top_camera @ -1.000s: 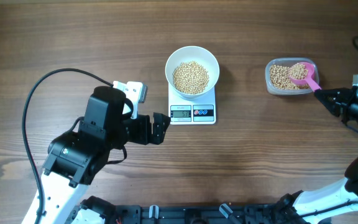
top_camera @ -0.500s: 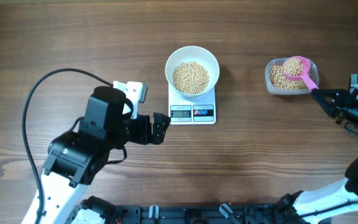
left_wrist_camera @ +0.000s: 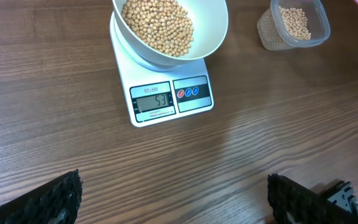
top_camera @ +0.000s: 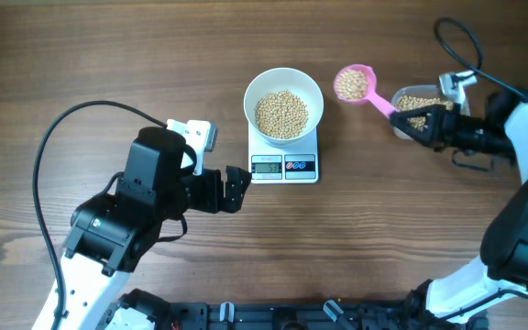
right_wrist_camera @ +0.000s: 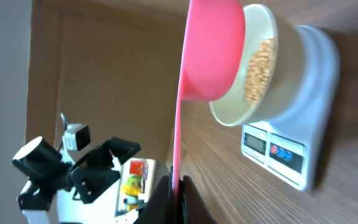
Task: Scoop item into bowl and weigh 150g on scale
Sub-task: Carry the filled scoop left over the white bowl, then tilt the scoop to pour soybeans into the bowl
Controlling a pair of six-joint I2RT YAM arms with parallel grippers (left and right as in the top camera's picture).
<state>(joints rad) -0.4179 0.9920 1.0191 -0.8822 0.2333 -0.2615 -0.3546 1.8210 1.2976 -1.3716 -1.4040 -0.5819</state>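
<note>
Right gripper [top_camera: 426,122]: clamped pink scoop [top_camera: 380,103] of beans [top_camera: 351,84] beside bowl [top_camera: 251,92]. Left gripper [top_camera: 238,189]: stood wide, empty.

There is one white bowl [top_camera: 249,103] in the upper middle of the frame. Under it is one scale [top_camera: 283,167], with one little screen [top_camera: 266,166] and three round buttons [left_wrist_camera: 181,93], one red and two blue. In the upper right are one pink scoop [top_camera: 380,104] and one clear box [left_wrist_camera: 266,37]. The beans [top_camera: 280,113] are too many to count, but they sit in three heaps: one in the bowl, one in the scoop, one in the box. There are two robot arms, the left arm [top_camera: 145,197] at the lower left and the right arm [top_camera: 525,156] at the right edge. There are two black cables, a long cable [top_camera: 108,103] at the left and a short cable [top_camera: 456,24] in the upper right corner. There is one wooden table [top_camera: 383,229]
</note>
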